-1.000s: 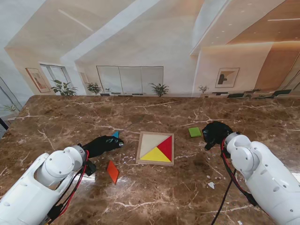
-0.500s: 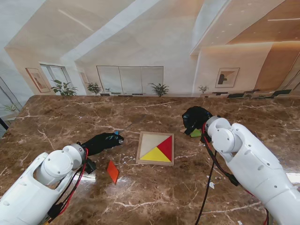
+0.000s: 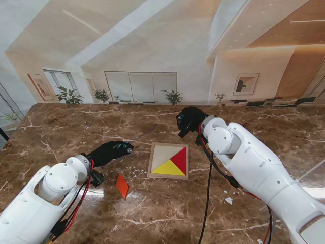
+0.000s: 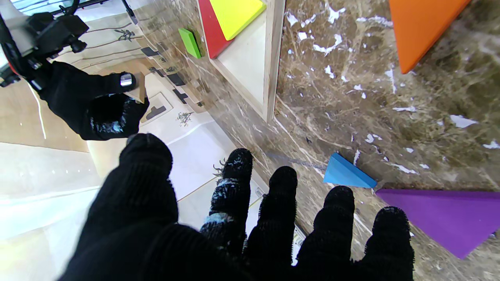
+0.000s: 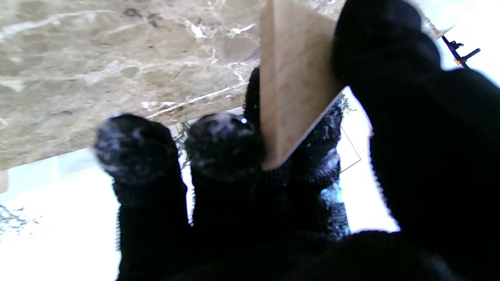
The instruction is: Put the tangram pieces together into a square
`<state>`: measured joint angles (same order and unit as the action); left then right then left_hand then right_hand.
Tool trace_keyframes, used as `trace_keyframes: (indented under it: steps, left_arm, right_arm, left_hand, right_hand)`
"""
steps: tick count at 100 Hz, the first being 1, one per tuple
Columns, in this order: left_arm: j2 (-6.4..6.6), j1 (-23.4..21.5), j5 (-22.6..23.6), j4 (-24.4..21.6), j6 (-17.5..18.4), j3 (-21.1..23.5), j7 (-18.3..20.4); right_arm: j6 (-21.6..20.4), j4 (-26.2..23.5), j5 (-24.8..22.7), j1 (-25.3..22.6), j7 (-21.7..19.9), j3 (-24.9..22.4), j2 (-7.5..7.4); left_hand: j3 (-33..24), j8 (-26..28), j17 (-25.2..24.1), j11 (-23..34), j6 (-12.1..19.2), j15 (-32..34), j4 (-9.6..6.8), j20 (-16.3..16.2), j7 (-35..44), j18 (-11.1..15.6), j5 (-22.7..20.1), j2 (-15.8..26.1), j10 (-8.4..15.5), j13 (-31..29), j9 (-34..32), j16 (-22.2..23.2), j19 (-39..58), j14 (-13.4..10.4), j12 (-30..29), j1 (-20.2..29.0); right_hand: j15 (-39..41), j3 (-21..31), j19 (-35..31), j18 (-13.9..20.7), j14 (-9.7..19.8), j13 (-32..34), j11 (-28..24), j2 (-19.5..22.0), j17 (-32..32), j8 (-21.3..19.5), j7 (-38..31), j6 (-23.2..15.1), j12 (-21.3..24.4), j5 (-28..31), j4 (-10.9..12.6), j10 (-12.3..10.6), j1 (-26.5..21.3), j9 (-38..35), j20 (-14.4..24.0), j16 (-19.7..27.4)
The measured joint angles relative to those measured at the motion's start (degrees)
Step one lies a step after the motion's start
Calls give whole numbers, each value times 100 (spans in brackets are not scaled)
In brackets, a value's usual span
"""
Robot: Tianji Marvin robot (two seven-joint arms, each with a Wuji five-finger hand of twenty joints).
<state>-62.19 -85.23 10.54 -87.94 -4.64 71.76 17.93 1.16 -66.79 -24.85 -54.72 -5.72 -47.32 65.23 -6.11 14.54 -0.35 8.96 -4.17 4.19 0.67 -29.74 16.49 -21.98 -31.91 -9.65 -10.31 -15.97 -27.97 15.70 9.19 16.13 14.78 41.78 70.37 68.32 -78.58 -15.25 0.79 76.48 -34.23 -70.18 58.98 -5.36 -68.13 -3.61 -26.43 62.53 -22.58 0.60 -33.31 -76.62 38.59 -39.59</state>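
Hovering over the far side of the brown marble table (image 3: 152, 203), the right hand (image 3: 189, 120) is pinching a flat tan wooden piece (image 5: 291, 86) between thumb and fingers; the right wrist view is showing its pale unpainted face, so its colour cannot be told. Nearer to me, the square wooden tray (image 3: 168, 160) is sitting mid-table, holding a red triangle (image 3: 180, 159) and a yellow triangle (image 3: 168, 168) touching along one edge, with the rest of the tray floor showing bare and cream. The left hand (image 3: 108, 152) is floating to the left of the tray, fingers (image 4: 232, 187) spread apart and gripping nothing. Just past those fingertips, the left wrist view is picking out a small blue triangle (image 4: 345, 173) and a purple piece (image 4: 449, 216), corners nearly touching on the marble. An orange parallelogram (image 3: 122, 186) is lying alone, nearer to me than the left hand. A green piece (image 4: 190, 42) is resting beyond the tray on its right side. White veins are running across the glossy stone, and a mural of a bright room with plants and framed art is filling the wall behind.
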Motion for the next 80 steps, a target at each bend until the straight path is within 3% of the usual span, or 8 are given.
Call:
trace_keyframes:
  steps: [56,80]
  left_arm:
    - [4,-111,-36,-45,76,134,19]
    - [8,-110,-62,-57,58,126,51]
  right_arm:
    - [171,948,654,607,537,888,606]
    - [101,1302,747,693,662,1133,776]
  left_hand:
    - [0,0,0,0,-18,0,0,-10,-2,-5,-1,0,-1,0,-2,0,0,2,0,0]
    - [3,0,0,0,-18,0,0,-111,-2,-5,-2,0,-2,0,-3,0,-3,2,0,0]
  right_hand:
    - [-153,-39,151,-197,-183,-2,15,0,-233,0,17,102,14,1,0,88,-129,-58,0,115]
    - [-231,-87,218,-231,-260,-9,38,0,-361,0,36,161,16,1,0,143,-232,-62,2,148]
